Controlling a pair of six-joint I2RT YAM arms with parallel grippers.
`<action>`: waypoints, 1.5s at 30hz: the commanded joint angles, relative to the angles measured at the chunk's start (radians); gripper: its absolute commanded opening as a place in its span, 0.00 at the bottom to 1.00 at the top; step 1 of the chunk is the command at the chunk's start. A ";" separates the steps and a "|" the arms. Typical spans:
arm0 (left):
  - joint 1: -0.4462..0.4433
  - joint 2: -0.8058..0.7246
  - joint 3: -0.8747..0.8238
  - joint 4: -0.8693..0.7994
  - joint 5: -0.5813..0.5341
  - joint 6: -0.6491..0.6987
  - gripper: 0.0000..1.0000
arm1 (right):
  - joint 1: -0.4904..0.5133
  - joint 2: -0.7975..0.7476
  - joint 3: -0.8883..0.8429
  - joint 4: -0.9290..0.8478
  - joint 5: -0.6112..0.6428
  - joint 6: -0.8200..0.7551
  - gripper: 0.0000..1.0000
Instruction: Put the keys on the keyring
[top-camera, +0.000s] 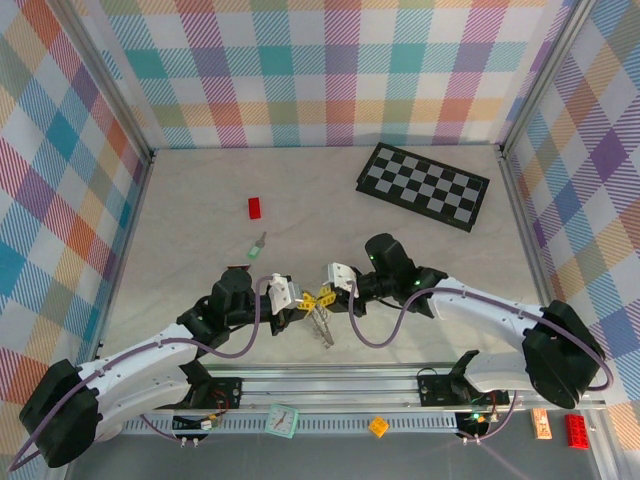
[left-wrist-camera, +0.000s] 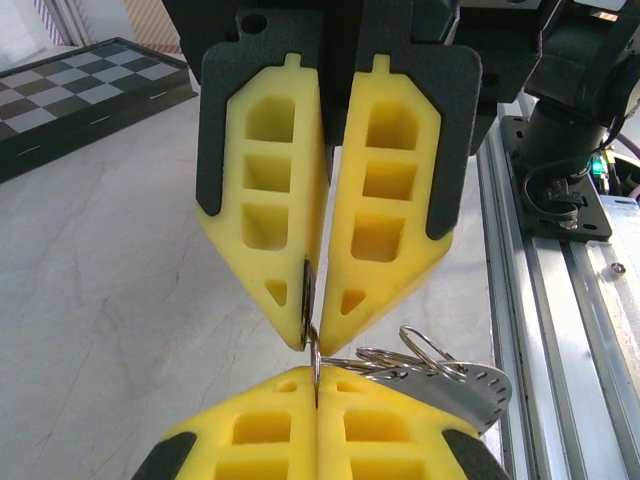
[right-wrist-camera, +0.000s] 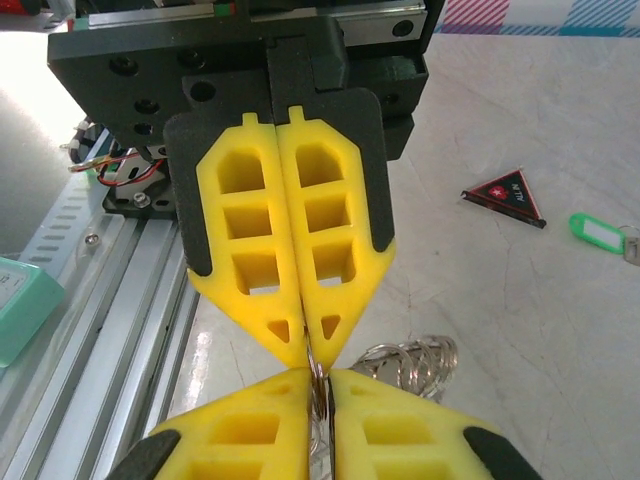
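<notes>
Keyring (right-wrist-camera: 412, 356) steadied between two facing claws.
We see the left gripper clamp it and the right gripper close in on it, tip to tip; the green key (right-wrist-camera: 600, 232), well apart from both, must likely be fetched next.

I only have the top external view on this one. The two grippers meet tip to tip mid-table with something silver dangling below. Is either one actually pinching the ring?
Observer: Yes. In the left wrist view, the left gripper is shut on the thin wire of the keyring.
Operator: And the right one?
Observer: In the right wrist view, the right gripper is still closing on that same wire.
Operator: What is the dangling stuff?
Observer: A coil of further rings with a flat silver piece, probably a key, beside the tips.
</notes>
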 joint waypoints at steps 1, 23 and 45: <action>-0.002 0.000 0.037 0.029 0.030 0.012 0.00 | 0.009 0.012 0.026 -0.017 -0.028 -0.027 0.14; -0.002 0.041 0.010 0.085 0.003 -0.017 0.10 | 0.021 0.039 0.041 -0.022 -0.076 -0.020 0.00; -0.001 -0.138 0.078 -0.107 -0.108 -0.007 0.00 | -0.014 -0.174 -0.008 0.010 0.209 0.202 0.43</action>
